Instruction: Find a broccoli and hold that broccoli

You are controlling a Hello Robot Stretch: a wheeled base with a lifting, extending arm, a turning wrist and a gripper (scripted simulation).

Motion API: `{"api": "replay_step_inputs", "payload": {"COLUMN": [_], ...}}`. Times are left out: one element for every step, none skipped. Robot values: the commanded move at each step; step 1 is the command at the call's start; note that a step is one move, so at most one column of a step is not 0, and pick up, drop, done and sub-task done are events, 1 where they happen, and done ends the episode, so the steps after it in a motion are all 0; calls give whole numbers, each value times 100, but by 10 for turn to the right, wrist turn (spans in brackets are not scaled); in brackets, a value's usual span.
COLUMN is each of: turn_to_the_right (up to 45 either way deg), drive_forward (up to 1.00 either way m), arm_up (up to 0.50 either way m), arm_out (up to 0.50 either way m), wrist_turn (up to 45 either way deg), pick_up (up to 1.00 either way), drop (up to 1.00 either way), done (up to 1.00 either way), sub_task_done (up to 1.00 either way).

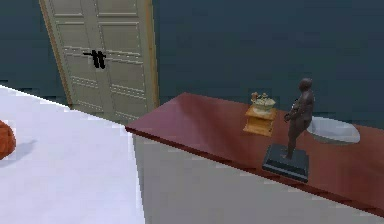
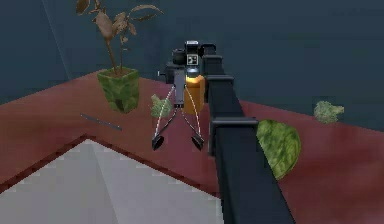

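On the red-brown countertop (image 2: pixel 60 110) a small pale green lumpy thing (image 2: pixel 159 104) lies right beside the gripper's fingers (image 2: pixel 166 125). A second lump of the same kind (image 2: pixel 327 110) sits farther toward the arm side view's right. The dark arm (image 2: pixel 240 160) rises from the bottom edge, and the gripper (image 2: pixel 178 144) hangs left of its end with its thin fingers pointing down over the counter. It holds nothing, but I cannot tell whether it touches the nearer green lump.
A plant in a green pot (image 2: pixel 120 85), a thin dark stick (image 2: pixel 100 120) and a large leafy green thing (image 2: pixel 278 148) share the counter. In the forward view the counter (image 1: pixel 200 125) bears a dark statue (image 1: pixel 296 125), a small wooden box (image 1: pixel 261 115) and a white dish (image 1: pixel 333 129). A double door (image 1: pixel 100 55) stands behind.
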Motion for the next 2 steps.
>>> {"api": "replay_step_inputs", "payload": {"turn_to_the_right": [0,0], "drive_forward": [0,0], "arm_up": [0,0], "arm_out": [0,0], "wrist_turn": [450,450], "pick_up": [0,0], "drop": [0,0], "done": [0,0], "sub_task_done": [0,0]}}
